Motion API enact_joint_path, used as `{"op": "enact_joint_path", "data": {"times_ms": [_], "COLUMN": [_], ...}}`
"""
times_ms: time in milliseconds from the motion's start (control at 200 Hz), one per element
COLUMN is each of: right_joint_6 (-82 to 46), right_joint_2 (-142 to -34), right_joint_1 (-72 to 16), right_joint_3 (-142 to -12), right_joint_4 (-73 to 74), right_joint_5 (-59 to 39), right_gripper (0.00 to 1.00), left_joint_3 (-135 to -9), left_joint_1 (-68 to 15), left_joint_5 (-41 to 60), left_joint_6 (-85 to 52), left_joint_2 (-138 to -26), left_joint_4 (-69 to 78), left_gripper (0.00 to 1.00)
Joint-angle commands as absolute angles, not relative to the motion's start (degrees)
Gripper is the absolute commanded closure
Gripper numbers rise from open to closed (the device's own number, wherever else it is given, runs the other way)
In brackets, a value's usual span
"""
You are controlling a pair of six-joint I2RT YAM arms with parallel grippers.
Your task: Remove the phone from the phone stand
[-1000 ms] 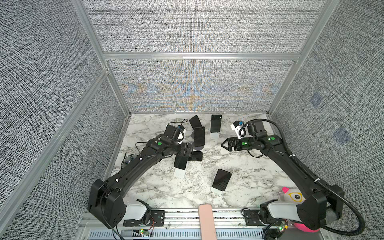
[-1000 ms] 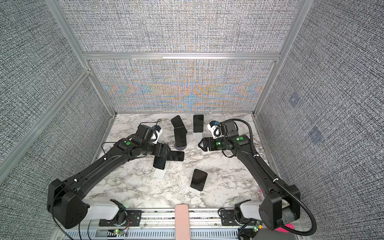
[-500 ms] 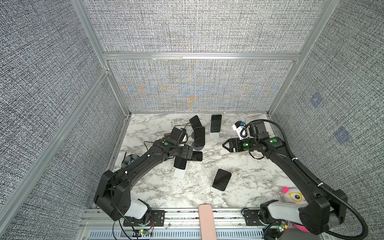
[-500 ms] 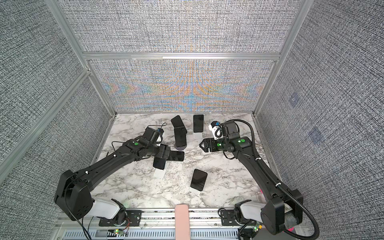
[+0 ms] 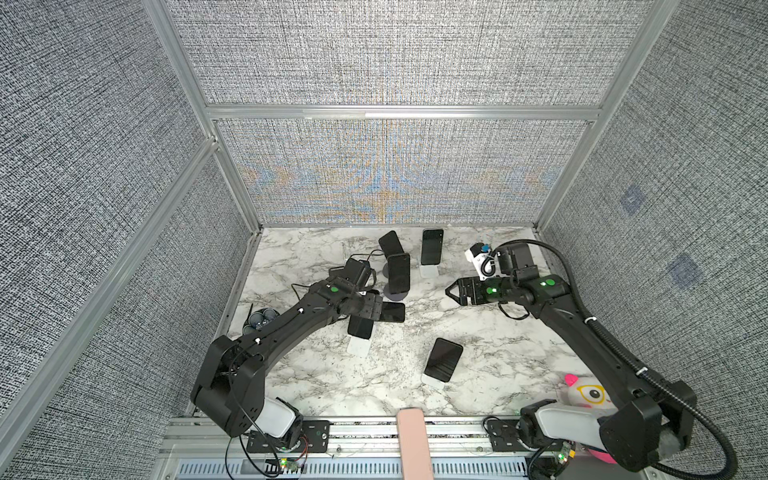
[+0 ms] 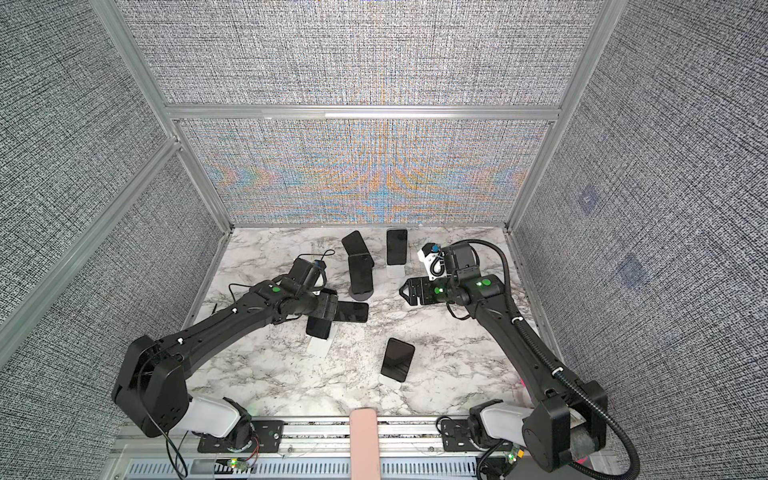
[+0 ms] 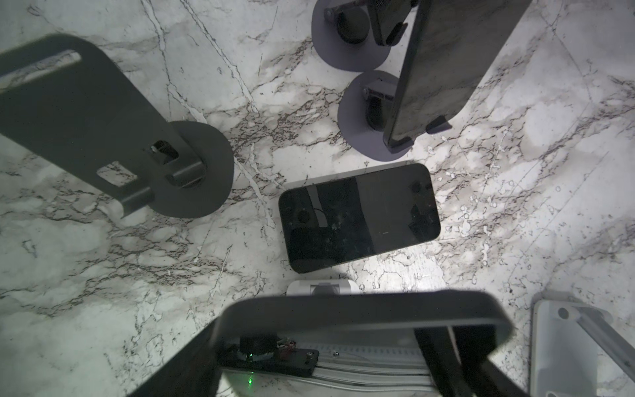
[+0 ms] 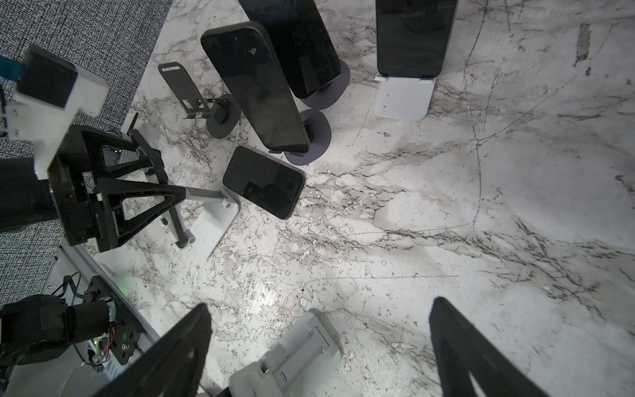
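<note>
Left gripper (image 5: 368, 314) low, jaws apart; right gripper (image 5: 449, 289) hovering, open.

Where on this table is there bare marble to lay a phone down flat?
Bare marble lies front right, between the front phone and the right arm, and front left, beside the left arm. The back centre is crowded with phones on round stands.

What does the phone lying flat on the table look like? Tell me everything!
The flat phone is a black rectangle with rounded corners and a shiny face that mirrors things above it. A pale rim shows along one long edge. It lies shiny side up on the marble table, off any stand, close to a dark round-based stand. Only the table touches it; nothing holds it.
</note>
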State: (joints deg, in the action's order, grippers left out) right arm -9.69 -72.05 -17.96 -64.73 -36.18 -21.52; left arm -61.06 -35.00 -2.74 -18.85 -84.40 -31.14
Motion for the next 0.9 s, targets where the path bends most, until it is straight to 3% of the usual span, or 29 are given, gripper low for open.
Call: {"op": "enact_joint_path", "data": {"times_ms": [0,265,505,725,895], "right_joint_6": [-9.0,-8.6,-7.6,-10.3,-15.7], "right_joint_2": [-71.6,-71.8,-72.7,-76.0,-78.5], "right_joint_1": [-18.0,-18.3,-20.1,-24.2,-28.2], "right_joint_3": [-64.8,-64.4,-64.8,-64.7,-62.8], "right_joint_4": [-36.3,-35.7,-31.6,-23.7,-11.5], "right_joint_5": [-21.9,-25.2,-37.5,-44.7,-44.7], "right_gripper": [0.10,0.11,0.12,0.22,0.31], "left_joint_3": [-61.4,-62.9,-70.5,-79.5,-79.3], "left_joint_1": [-35.0,-35.0,-35.0,-34.9,-34.8], "left_joint_5": [-3.4,-2.4,-1.2,10.9,20.1], "left_joint_6": [-20.2,-21.7,-25.1,-27.0,-30.6], "left_joint_2": [-84.7,-83.5,-83.4,-84.1,-83.9], "left_joint_4": [-30.6,-31.9,-39.8,-41.2,-31.4], "left_gripper": [0.18,0.32,0.42,0.56,0.58]}}
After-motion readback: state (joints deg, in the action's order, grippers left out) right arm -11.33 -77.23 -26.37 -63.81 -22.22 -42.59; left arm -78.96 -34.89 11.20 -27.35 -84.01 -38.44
